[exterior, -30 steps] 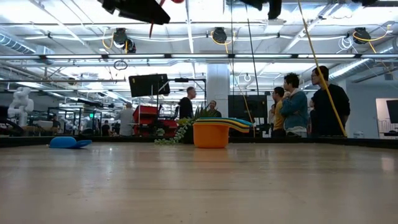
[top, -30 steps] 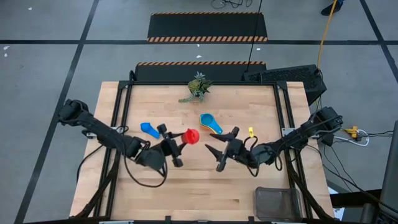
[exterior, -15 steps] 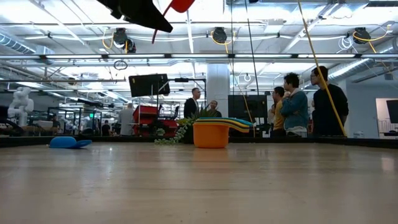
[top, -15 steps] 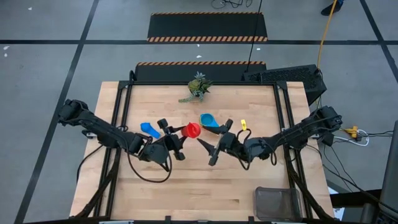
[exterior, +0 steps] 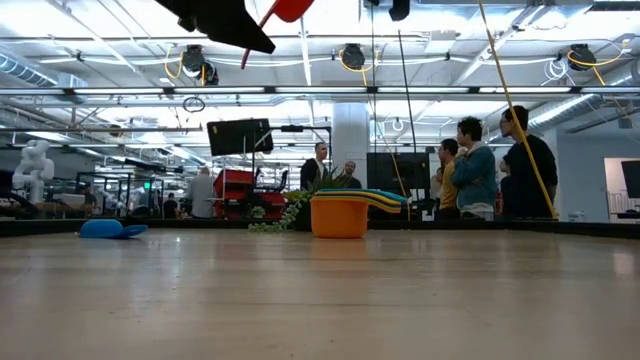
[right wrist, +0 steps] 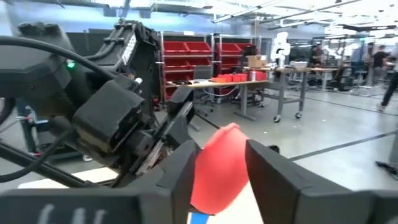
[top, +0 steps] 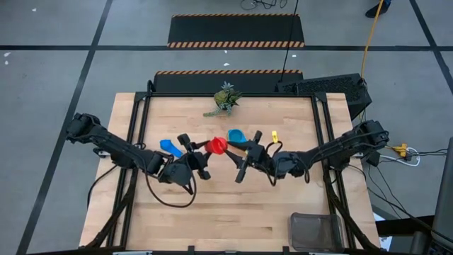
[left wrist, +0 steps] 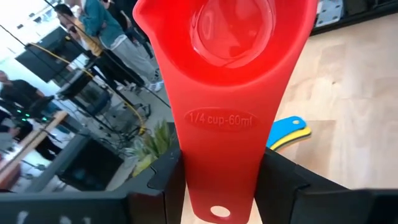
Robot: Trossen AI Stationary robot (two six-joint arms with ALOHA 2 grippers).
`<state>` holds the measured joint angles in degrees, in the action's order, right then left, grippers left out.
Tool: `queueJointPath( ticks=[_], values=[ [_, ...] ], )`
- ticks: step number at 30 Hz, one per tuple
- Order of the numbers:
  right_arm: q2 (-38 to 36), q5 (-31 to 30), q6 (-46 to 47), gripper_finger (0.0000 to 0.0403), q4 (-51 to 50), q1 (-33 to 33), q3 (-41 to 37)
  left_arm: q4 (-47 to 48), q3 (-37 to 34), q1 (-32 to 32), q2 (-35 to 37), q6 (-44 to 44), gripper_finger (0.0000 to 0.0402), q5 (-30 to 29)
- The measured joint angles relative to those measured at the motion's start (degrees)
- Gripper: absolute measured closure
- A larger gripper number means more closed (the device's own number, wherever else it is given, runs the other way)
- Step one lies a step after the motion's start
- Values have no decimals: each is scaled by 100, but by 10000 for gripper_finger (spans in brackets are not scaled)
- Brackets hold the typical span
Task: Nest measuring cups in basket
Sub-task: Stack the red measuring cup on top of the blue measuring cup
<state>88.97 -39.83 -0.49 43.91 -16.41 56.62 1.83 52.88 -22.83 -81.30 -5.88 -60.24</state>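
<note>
A red measuring cup (top: 218,145) is held in the air over the table's middle, between my two grippers. My left gripper (top: 205,151) is shut on its handle, and my right gripper (top: 230,153) is closing around its bowl from the other side. A stack of nested measuring cups (exterior: 340,214), orange at the bottom and light blue on top (top: 237,136), sits on the table just beyond. A dark blue measuring cup (top: 168,146) lies on the table to the left. The basket (top: 315,230) stands at the near right corner. My left gripper pinches the red cup's flat handle (left wrist: 219,168) by its two edges, near the free end with the hole. The fingers (left wrist: 163,186) come level from the table's left and lie along the handle. The cup hangs clear of the table, bowl pointing away. My right gripper has the rounded outside of the red cup's bowl (right wrist: 221,162) between its two fingers (right wrist: 177,180), which come about level from the table's right. The bowl fills the gap between them. The cup is clear of the table.
A small green plant sprig (top: 225,99) lies near the far edge. Bare wooden tabletop (top: 212,212) stretches along the near side. Several people stand in the room beyond the table (exterior: 490,165).
My right gripper has gone toward the table's left and a little up, reaching the red cup. My left gripper has rolled slightly, and the red cup has shifted a little toward the far edge.
</note>
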Motion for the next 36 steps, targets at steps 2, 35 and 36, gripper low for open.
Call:
queueJointPath(
  ticks=[2,35,36],
  values=[
    [0,111,25,292,49,30,0,2,0,11,0,-117,255,-85],
    [-4,119,932,251,-1398,164,-2,551,2,219,-2,-2680,247,-738],
    [-4,117,948,260,-1411,170,-2,557,2,219,-2,-2683,250,-739]
  ],
)
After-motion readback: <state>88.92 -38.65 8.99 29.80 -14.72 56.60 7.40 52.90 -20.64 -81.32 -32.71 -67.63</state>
